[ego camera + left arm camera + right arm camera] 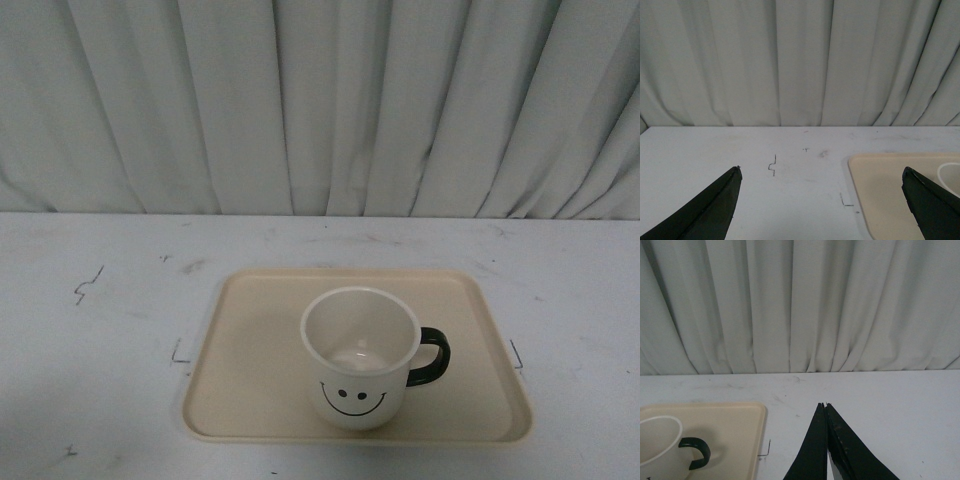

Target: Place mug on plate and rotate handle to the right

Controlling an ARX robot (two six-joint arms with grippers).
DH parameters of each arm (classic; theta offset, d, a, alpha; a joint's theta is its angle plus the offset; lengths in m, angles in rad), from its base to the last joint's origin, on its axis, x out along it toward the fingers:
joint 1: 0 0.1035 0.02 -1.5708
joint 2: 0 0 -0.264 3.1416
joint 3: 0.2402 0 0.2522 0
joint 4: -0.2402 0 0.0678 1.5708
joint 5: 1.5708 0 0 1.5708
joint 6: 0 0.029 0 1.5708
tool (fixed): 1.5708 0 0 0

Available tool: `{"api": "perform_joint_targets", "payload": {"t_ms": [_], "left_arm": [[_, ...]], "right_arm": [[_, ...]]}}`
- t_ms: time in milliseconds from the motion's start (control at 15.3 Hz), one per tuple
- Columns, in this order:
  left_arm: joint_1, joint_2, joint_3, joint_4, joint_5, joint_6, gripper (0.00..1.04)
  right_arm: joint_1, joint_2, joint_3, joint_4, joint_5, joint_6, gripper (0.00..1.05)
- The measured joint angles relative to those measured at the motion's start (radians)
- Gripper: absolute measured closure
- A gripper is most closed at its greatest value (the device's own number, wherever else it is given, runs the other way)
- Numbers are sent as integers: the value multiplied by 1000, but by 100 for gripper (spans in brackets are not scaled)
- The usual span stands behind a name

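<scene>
White scuffed tabletop (100, 330) bears the beige rectangular plastic tray (250, 400) with the cream-white smiley mug (360, 360) upright, its black loop handle (432, 357) rightward; the wide-spread left gripper (820, 175) and closed, empty right gripper (825, 406) could only knock it askew by returning.

We see the mug (360, 358) standing upright on the plate (250, 370), toward its near edge and a little right of its middle. Its handle (431, 358) points right. The plate lies on the table (90, 340), with the curtain (320, 100) behind the table's far edge. The mug probably sits clear of the plate's rim, though its base is hidden from us.
</scene>
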Motion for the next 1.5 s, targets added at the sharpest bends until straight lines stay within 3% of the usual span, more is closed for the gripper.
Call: {"api": "perform_joint_targets", "payload": {"t_ms": [391,457,522,587,652,1304,1500], "left_arm": [[0,0,0,0,0,0,7],[0,0,0,0,0,0,7],[0,0,0,0,0,0,7],[0,0,0,0,0,0,7],[0,0,0,0,0,0,7],[0,0,0,0,0,0,7],[0,0,0,0,0,0,7]], "right_arm": [[0,-162,0,-161,0,0,103],[0,-330,0,-379,-2,0,103],[0,-369,0,-375,-2,0,98],[0,-369,0,-378,-2,0,85],[0,-369,0,-377,-2,0,62],[0,-369,0,-376,-2,0,22],[0,-369,0,-376,-2,0,14]]}}
